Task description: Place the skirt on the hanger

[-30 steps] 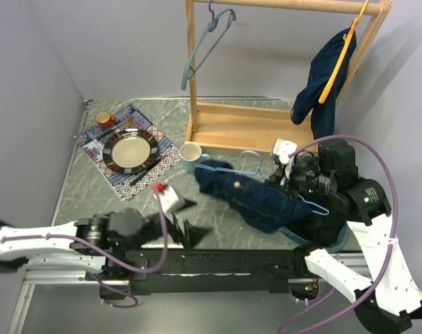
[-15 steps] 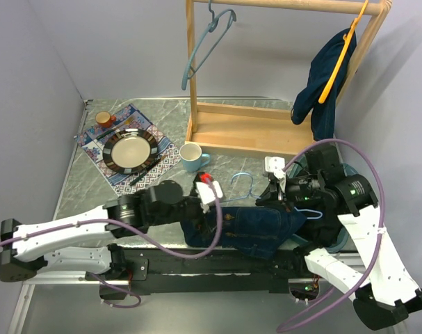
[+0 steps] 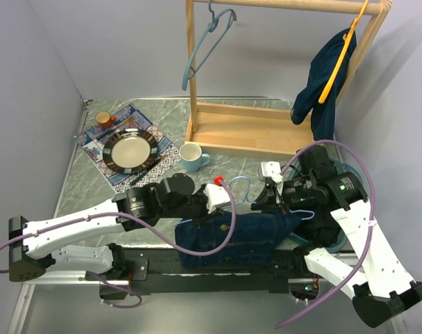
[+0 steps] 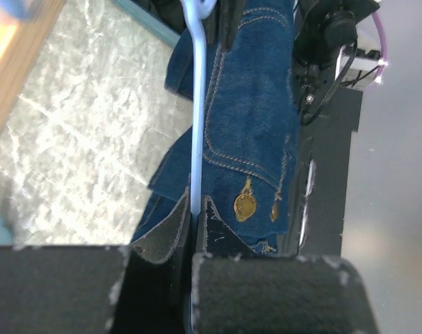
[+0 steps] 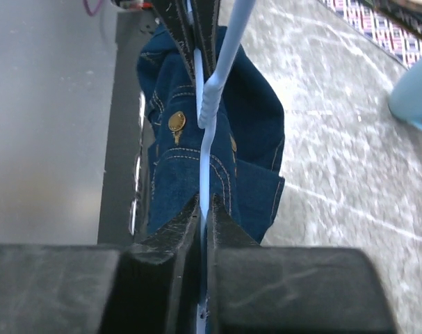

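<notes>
The left gripper (image 4: 195,212) and right gripper (image 5: 205,209) each clench one end of the hanger (image 4: 198,104), its bar spanning between them, the skirt (image 3: 266,229) draped below.

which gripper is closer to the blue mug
Left. The left gripper is just on the near side of the mug; the right gripper is farther, off to its right.

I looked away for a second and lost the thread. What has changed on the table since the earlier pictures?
The left gripper swung in from the near left, open, and closed on the light blue hanger. The right gripper, still clamped on that hanger, drew the skirt back to the near edge. The plate, mug and rack stayed put.
</notes>
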You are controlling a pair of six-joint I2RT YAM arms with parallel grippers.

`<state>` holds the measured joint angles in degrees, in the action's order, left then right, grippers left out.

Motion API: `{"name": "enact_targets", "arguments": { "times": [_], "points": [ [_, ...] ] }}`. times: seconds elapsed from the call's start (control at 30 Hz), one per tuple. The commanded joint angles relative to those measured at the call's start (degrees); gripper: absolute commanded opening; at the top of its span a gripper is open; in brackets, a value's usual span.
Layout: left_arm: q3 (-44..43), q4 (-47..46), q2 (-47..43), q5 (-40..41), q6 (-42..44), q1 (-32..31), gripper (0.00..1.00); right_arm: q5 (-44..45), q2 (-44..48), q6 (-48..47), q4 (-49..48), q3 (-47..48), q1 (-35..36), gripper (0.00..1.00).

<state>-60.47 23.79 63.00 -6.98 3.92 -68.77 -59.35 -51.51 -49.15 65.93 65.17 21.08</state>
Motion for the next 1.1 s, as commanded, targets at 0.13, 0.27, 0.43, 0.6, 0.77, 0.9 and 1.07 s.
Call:
{"name": "enact_targets", "arguments": {
  "times": [0.13, 0.27, 0.43, 0.6, 0.77, 0.9, 1.07],
  "points": [
    [-5.01, 7.14, -9.74, 6.01, 3.72, 4.35, 0.01, -2.96, -0.7, -2.09, 2.53, -1.53, 1.06, 0.25],
    [-4.4, 7.06, -12.81, 6.81, 4.6, 4.88, 0.01, -2.43, -2.54, -2.27, 3.68, -1.89, 2.12, 0.23],
    [-5.01, 6.89, -13.08, 9.62, 4.95, 5.23, 0.01, -4.28, -3.95, -2.27, 5.35, -1.36, 3.53, 0.0],
    [-3.96, 3.2, -13.69, 12.78, 2.41, 5.49, 0.01, -0.87, -1.94, 6.03, 3.25, 2.94, 3.36, 0.0],
    [-4.22, -1.29, -16.42, 14.88, -3.21, 5.49, 0.62, 0.2, 3.24, 12.57, 3.59, 8.92, -1.82, 0.0],
    [-7.03, -1.3, -17.56, 20.94, -3.48, 5.58, 0.99, -0.84, 6.15, 15.65, 4.99, 12.08, -8.85, 0.0],
    [-7.05, 0.64, -20.02, 30.01, -3.48, 5.58, 0.97, -3.84, 8.79, 20.65, 1.84, 14.1, -20.81, 0.0]
  ]
}}
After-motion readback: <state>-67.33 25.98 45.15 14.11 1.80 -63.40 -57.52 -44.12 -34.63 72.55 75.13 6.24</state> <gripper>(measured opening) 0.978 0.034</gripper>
